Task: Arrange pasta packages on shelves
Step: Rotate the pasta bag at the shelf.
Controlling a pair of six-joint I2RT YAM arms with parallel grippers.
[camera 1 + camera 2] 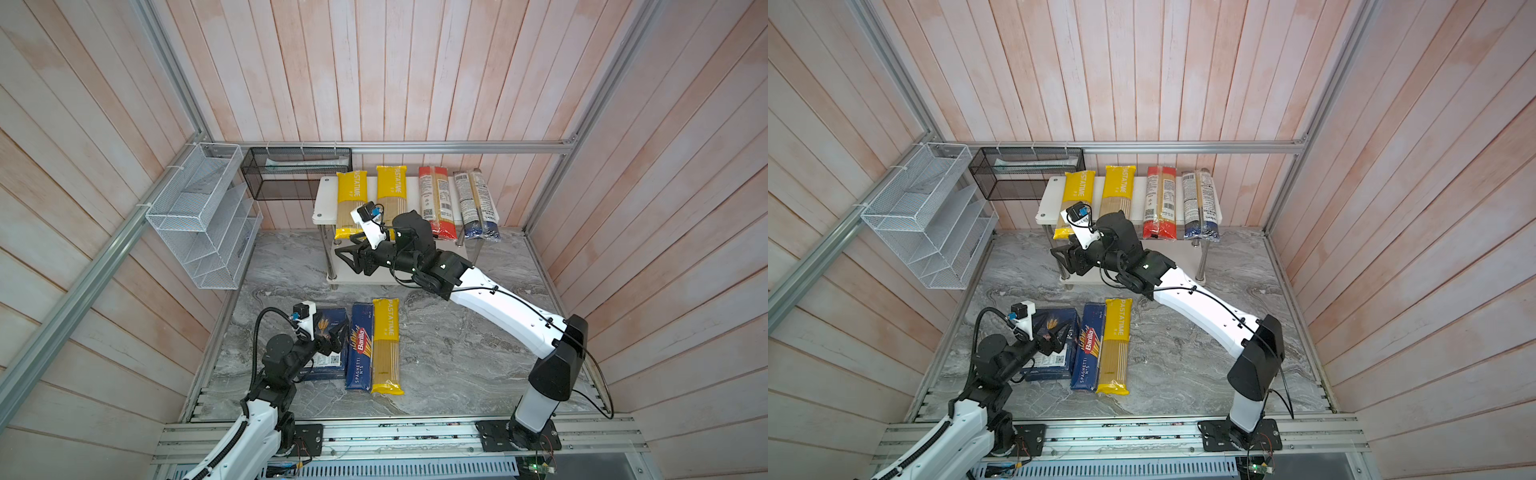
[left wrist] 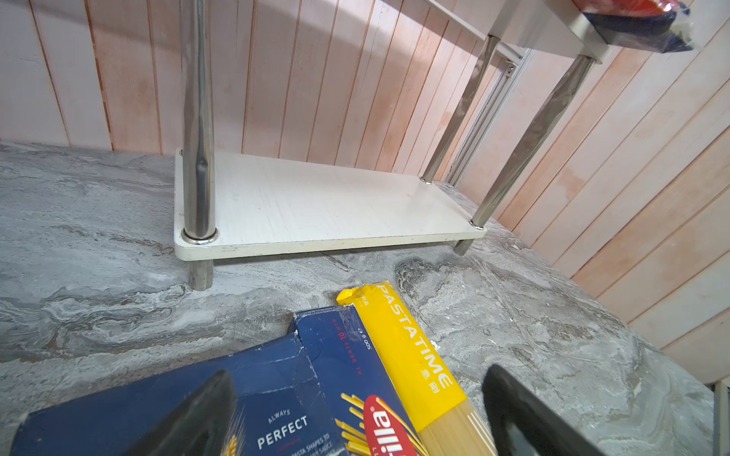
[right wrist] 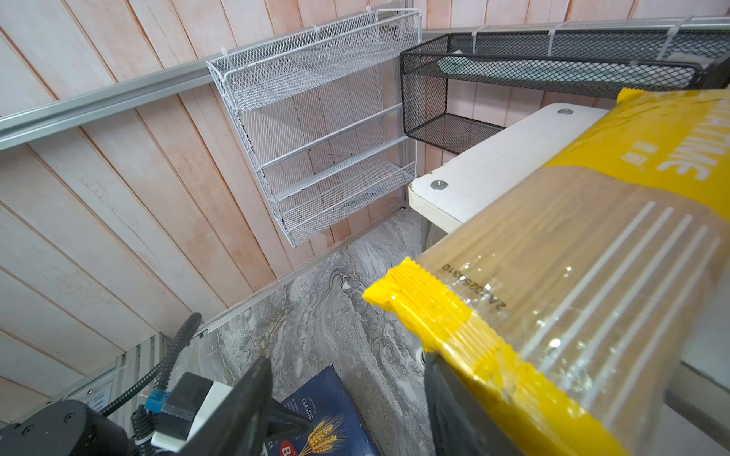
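Hanging on the left wall was a white mesh basket. A black mesh basket sat just right of it on the far rail.

Near left, on the grey surface:
- The left end effector was poised over the wide Barilla box, jaws spread well apart and gripping nothing.
- The left wrist view showed only the left finger above the box face. It did not touch it.
- Just beside that box on its right lay the narrow Barilla box.
- Against that was the lone yellow bag. All three packs ran lengthwise, near to far.
- The lower shelf stood just beyond them, low over the surface.

Far centre, the top shelf bore four packs side by side, their near ends overhanging its near edge. From the left these were:
- the left yellow bag
- the second yellow bag
- the red-ended bag
- the blue-ended bag

The right end effector was at the rack's near-left corner, below the left yellow bag's overhanging end. Its jaws were partway apart and held nothing. In the right wrist view one finger sat under that bag's yellow end. Contact was unclear.
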